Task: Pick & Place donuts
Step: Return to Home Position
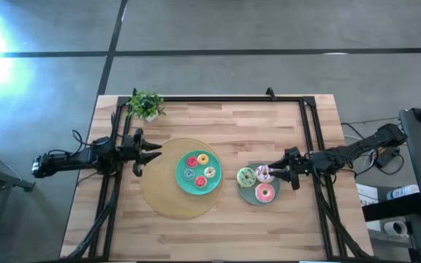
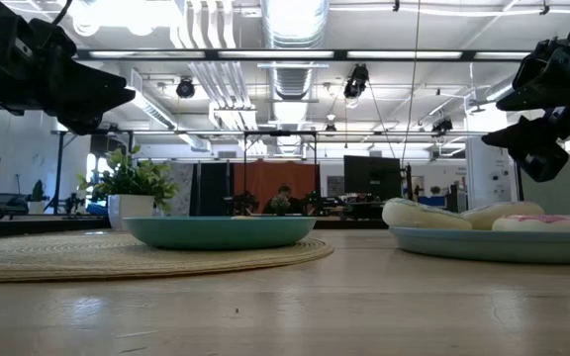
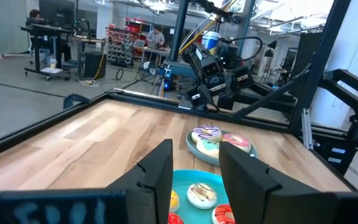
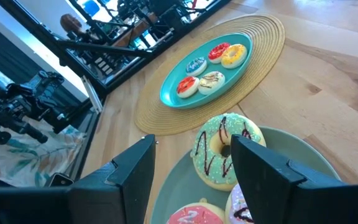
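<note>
**Pick-and-place of donuts, closing stage.** On the light wooden table [image 1: 269, 124], a round teal plate [image 1: 183, 185] stands left of centre on a round woven straw mat [image 1: 159, 199]. It carries five small toy ring donuts [image 4: 211, 79]: two red, one yellow, one blue and one cream. Just to its right, a round grey-green plate [image 1: 248, 196] carries the three larger rings: the green-iced donut [image 1: 245, 176], the white-iced donut [image 1: 263, 172] and the pink-iced donut [image 1: 264, 193]. No donut lies loose on the table, so the sorting looks complete and only parking the arms appears left.

The left gripper [image 1: 154, 152] hangs above the mat's left edge, with its jaws moderately apart and holding nothing. The right gripper [image 1: 275, 173] hangs over the right side of the grey-green plate, beside the white-iced donut. Its jaws are likewise parted and empty, and the low view shows it clear above the plate. A small potted plant [image 1: 145, 105] stands at the far-left corner.
</note>
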Robot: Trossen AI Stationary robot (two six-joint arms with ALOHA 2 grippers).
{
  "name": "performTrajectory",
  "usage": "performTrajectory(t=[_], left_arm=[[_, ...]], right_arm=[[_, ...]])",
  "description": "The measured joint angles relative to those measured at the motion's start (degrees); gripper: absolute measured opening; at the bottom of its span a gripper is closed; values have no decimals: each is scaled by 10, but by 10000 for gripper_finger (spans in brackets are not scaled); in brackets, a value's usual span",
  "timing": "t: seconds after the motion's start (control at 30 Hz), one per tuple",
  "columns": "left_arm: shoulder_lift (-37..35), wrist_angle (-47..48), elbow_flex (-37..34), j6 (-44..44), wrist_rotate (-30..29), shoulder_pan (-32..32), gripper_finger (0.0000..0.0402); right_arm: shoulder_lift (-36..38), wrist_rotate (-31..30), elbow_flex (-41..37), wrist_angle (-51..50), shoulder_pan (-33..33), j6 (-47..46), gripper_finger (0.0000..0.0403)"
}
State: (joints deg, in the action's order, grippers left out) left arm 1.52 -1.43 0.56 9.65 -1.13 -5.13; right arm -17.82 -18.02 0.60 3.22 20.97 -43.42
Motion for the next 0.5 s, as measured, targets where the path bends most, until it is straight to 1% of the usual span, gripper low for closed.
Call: performTrajectory(t=[0.43,0.5], left_arm=[[1,0,0,0,1,0,105],[1,0,0,0,1,0,105]], right_arm=[[1,5,0,-1,0,8,201],[0,-4,0,4,0,10,201]])
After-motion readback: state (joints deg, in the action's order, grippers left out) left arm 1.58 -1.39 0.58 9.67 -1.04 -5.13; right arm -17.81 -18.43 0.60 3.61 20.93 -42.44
